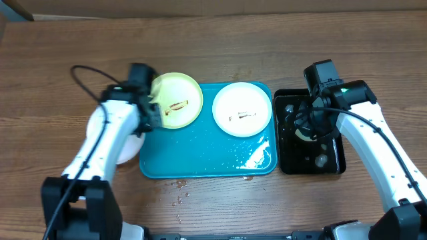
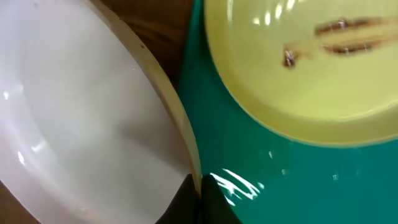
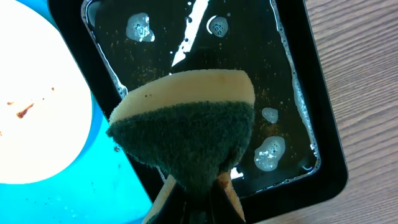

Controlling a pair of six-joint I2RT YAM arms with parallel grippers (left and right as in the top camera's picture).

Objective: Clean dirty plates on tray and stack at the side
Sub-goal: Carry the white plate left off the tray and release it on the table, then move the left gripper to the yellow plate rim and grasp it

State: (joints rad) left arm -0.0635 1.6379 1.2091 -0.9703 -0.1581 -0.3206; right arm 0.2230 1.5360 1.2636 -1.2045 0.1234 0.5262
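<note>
Tray (image 1: 193,152) holds two smeared plates (image 1: 241,109).

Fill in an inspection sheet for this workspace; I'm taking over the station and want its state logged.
Surface: wooden table; water drops in front of the tray.
Job's things: tray wet; yellow plate and white plate on it, both smeared; third plate off the tray on its left, partly under the left arm.
Clutter: black tub of water, right of the tray.
Hands: left hand by the yellow plate's left edge, shut; right hand shut on a sponge above the tub.
Cables: black cable loops off the left arm.
Surroundings: nothing seen.
</note>
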